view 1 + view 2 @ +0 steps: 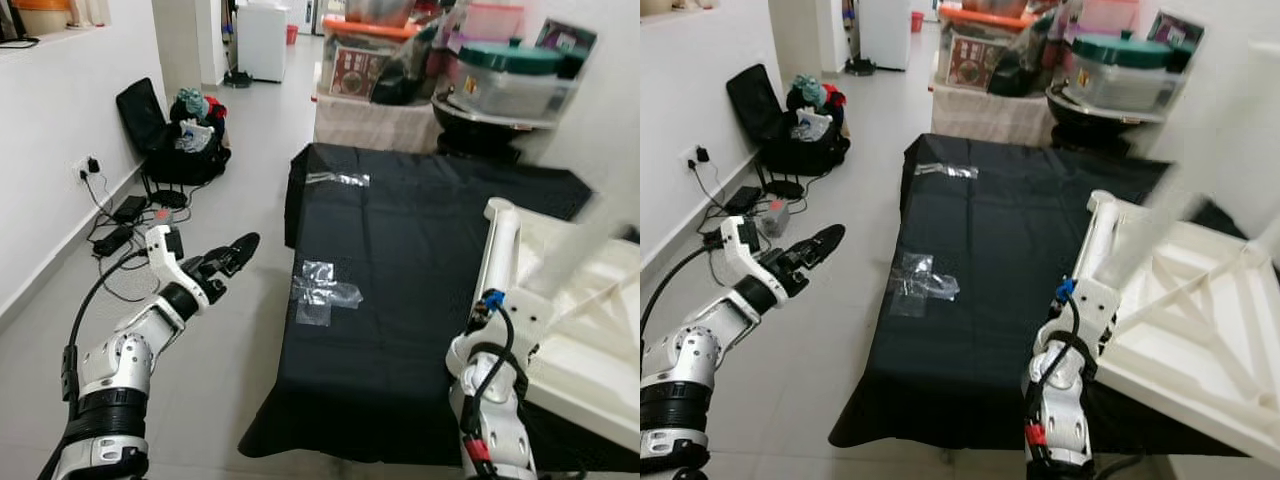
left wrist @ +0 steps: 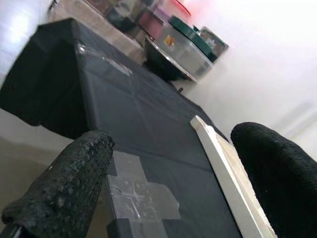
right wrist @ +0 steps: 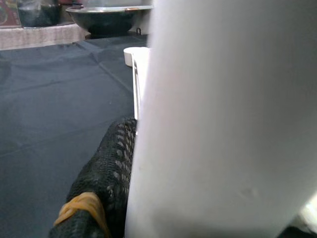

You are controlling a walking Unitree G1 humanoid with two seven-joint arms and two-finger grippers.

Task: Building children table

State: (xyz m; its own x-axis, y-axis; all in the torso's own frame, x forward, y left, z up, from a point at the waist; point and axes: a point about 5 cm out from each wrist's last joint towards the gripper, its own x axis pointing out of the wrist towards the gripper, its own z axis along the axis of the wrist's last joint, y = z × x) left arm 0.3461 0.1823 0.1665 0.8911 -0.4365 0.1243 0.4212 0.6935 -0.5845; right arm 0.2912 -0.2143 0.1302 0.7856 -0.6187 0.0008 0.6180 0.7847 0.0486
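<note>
A white children's table (image 1: 590,330) lies upside down on the right side of a black cloth (image 1: 400,240), with one white leg (image 1: 500,250) along its left edge. My right gripper (image 1: 492,305) is at the near end of that leg and shut on another white leg, held up over the table. In the right wrist view a black finger (image 3: 106,173) presses against the held white leg (image 3: 223,124). My left gripper (image 1: 238,256) is held out over the floor left of the cloth. Its fingers (image 2: 69,183) stand open with nothing between them.
Clear tape patches (image 1: 322,290) stick to the cloth. A black bag with clothes (image 1: 185,140) and cables with adapters (image 1: 120,225) lie by the left wall. Storage boxes (image 1: 505,75) and a dark bowl (image 1: 480,125) crowd the far end.
</note>
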